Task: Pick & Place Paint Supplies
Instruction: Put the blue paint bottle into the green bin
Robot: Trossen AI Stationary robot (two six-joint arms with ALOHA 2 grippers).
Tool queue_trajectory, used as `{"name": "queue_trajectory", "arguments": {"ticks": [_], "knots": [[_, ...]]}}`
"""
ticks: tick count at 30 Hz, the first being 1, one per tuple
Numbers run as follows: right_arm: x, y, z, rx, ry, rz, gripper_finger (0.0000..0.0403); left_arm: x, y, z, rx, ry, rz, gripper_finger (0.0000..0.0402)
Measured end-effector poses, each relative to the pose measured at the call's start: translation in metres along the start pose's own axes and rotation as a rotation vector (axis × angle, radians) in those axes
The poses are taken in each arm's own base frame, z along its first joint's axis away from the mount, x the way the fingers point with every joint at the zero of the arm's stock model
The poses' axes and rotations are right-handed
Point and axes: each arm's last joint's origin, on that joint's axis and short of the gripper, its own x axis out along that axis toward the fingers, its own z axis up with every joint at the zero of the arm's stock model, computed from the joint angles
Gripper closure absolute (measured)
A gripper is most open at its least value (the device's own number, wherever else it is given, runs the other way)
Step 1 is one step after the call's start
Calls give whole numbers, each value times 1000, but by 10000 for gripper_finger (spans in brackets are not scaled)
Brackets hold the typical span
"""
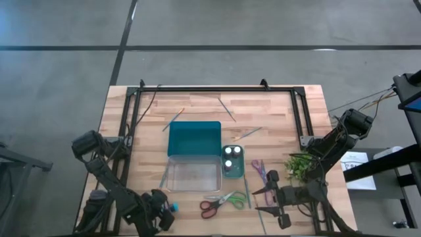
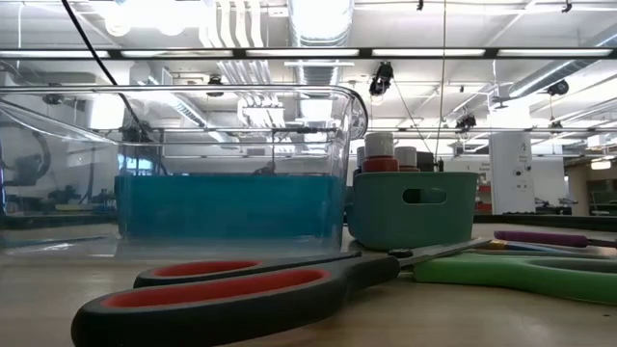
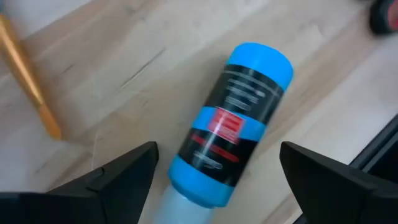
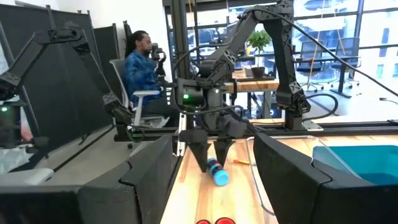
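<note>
High: my top-down look at the whole table (image 1: pixel 276 112).
Low: level, scissors (image 2: pixel 241 289) close, lower frame.
Left wrist: close above blue bottle (image 3: pixel 233 124).
Right wrist: faces that bottle too.

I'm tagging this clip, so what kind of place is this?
Probably a robotics lab or workshop: a wooden table with two robot arms, exposed ceiling ducts with strip lights, and a person seated behind.

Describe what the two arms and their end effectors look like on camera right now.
Both are dark, jointed arms. The left end effector has two tapered black fingers with angular tips, and a green light glows on its wrist. The right end effector is likewise black, with broad blocky fingers.
</note>
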Motion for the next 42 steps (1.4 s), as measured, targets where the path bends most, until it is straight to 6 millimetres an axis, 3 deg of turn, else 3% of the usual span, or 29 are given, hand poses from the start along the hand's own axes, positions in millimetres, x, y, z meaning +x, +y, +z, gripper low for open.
{"name": "queue_trajectory", "arguments": {"ticks": [8, 15, 23, 32, 36, 42], "knots": [[-2, 2, 0, 7, 2, 11, 181, -4, -5, 0, -46, 0, -66, 51], [-2, 3, 0, 8, 2, 15, 181, -6, -15, -4, 2, 51, -163, 51], [-2, 3, 0, 8, 2, 12, 181, -7, -15, -6, 53, 85, -157, 51], [-2, 3, 0, 8, 1, 12, 181, -1, -5, -4, -117, 116, -93, 54], [-2, 3, 0, 8, 1, 12, 181, 0, -2, -3, -176, 143, -70, 81], [-2, 3, 0, 8, 1, 12, 181, -1, -5, -3, -171, 181, -103, 160]]}}
